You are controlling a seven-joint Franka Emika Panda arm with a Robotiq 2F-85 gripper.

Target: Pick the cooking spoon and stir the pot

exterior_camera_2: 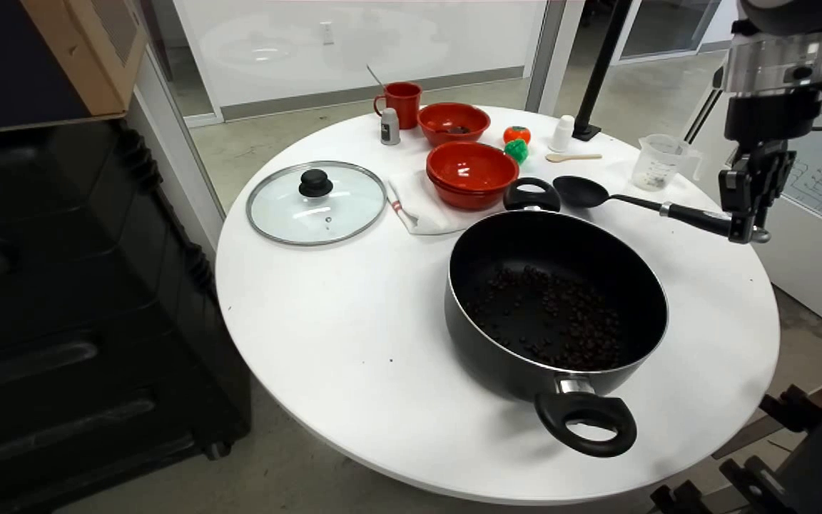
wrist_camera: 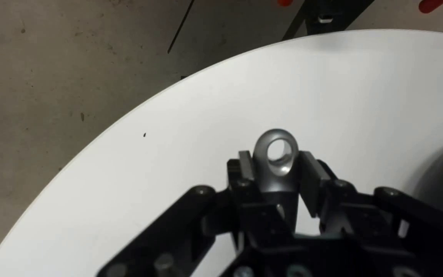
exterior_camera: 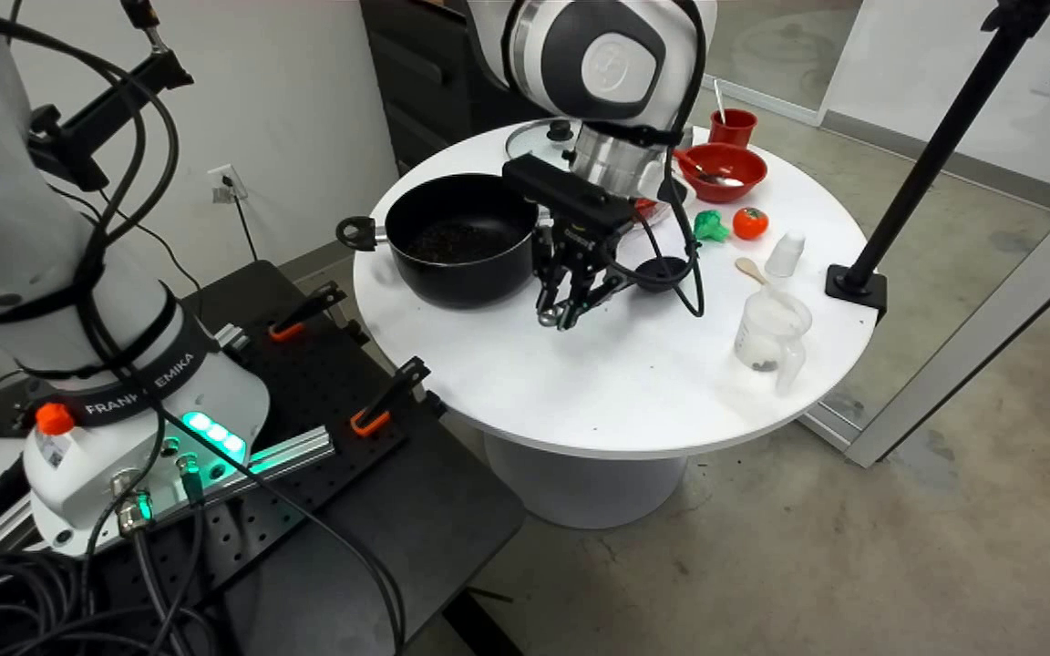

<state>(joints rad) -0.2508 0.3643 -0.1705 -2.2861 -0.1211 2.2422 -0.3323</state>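
My tool (wrist_camera: pixel 277 171) is pinching the cooking spoon (exterior_camera_2: pixel 668 209) at the tail of its handle: in the wrist view the grey loop end (wrist_camera: pixel 275 181) sits squeezed between the pads (wrist_camera: pixel 313 188). In an exterior view the spoon's head (exterior_camera_2: pixel 580 193) is just to the right of the far handle (exterior_camera_2: pixel 534 203) of the pot (exterior_camera_2: pixel 561 243); whether the two touch, or whether the head rests on the worktop (exterior_camera_2: pixel 354 321), I can't tell. The pot stands nearer and to the left of the spoon, with what look like dark beans (exterior_camera_2: pixel 582 325) over its floor, and the glass lid (exterior_camera_2: pixel 290 214) lies well apart at the left.

I judge the putting-down step all but done: the grip is still on, the release not yet begun. My next move calls for laying the spoon on the table beside the pot, then opening the gripper. Held so far back, the handle may swivel in my pinch, so I'd go slowly.

As for writing, the base of my arm (exterior_camera: pixel 119 446) reads FRANK and, past a covered gap, EMIKA. The lettering (exterior_camera: pixel 579 239) on the tool's housing is too small to make out, the marks on the measuring jug (exterior_camera: pixel 773 321) are too fine, and the grey shaker (exterior_camera_2: pixel 390 127) has a dark patch, perhaps a label, that I can't read
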